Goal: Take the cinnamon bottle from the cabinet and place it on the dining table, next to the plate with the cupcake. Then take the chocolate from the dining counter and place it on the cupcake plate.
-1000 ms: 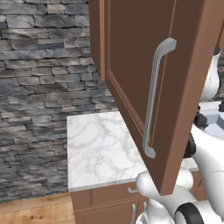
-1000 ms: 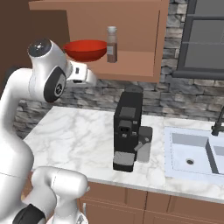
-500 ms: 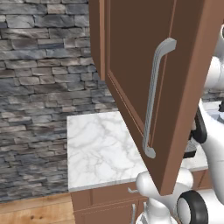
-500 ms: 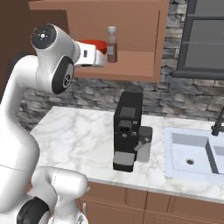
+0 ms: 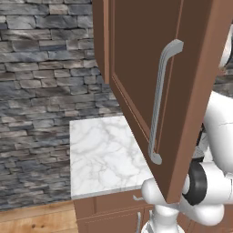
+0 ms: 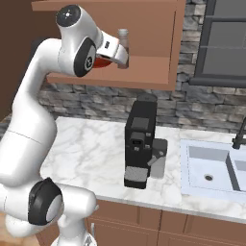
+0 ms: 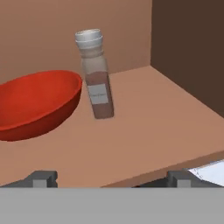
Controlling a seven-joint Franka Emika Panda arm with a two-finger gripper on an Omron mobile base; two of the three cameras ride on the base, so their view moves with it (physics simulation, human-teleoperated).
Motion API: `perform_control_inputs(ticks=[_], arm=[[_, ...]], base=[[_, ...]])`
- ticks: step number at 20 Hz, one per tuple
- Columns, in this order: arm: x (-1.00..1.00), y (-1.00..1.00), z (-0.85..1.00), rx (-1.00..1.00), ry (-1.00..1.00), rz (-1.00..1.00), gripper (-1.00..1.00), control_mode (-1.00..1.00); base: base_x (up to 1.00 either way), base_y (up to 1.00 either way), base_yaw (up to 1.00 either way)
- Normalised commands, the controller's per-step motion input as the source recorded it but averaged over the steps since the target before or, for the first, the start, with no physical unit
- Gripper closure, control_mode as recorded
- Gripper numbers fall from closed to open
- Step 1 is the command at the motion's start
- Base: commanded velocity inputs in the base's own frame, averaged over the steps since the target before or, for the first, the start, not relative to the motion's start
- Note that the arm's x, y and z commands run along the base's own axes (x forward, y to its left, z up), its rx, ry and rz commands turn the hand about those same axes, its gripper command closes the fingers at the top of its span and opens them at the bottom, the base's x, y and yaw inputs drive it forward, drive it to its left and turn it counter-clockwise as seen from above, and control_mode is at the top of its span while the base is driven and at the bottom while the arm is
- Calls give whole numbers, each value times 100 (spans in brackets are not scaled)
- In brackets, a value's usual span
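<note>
The open cabinet door (image 5: pixel 182 91) filled much of the left base view, hanging out over the marble counter (image 5: pixel 102 154) with its long grey handle (image 5: pixel 161 98) facing the camera. In the right base view the counter (image 6: pixel 91 149) ran right to a sink (image 6: pixel 211 168), backed by a stone wall (image 6: pixel 202 105). The white arm (image 6: pixel 29 125) rose from the lower left and reached up to the wooden cabinet (image 6: pixel 153 43) above the counter. A black coffee machine (image 6: pixel 140 139) stood on the counter below the cabinet, left of the sink. On the cabinet shelf (image 7: pixel 166 118) sat a red bowl (image 7: pixel 37 103), and just right of it, close but seemingly not touching, stood the cinnamon bottle (image 7: pixel 96 74), upright with a pale cap and a small label. The gripper (image 7: pixel 111 177) hung at the shelf's near edge, its jaws spread wide with nothing between them, the fingertips (image 7: pixel 41 178) well short of the bottle.
</note>
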Motion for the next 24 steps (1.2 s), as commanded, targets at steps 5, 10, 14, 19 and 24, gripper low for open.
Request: perform_control_inputs(ticks=[5,10,14,19,24], arm=[[69,0,0,1,0,-1,-100,-100],[52,-1,0,-1,0,0,-100,-100],[46,-1,0,-4,0,0,-100,-100],[49,-10,-1,-7,-1,0,-100,-100],[45,-16,-5,-7,-3,0,-100,-100]], base=[[0,0,0],[0,0,0],[0,0,0],[0,0,0],[0,0,0]])
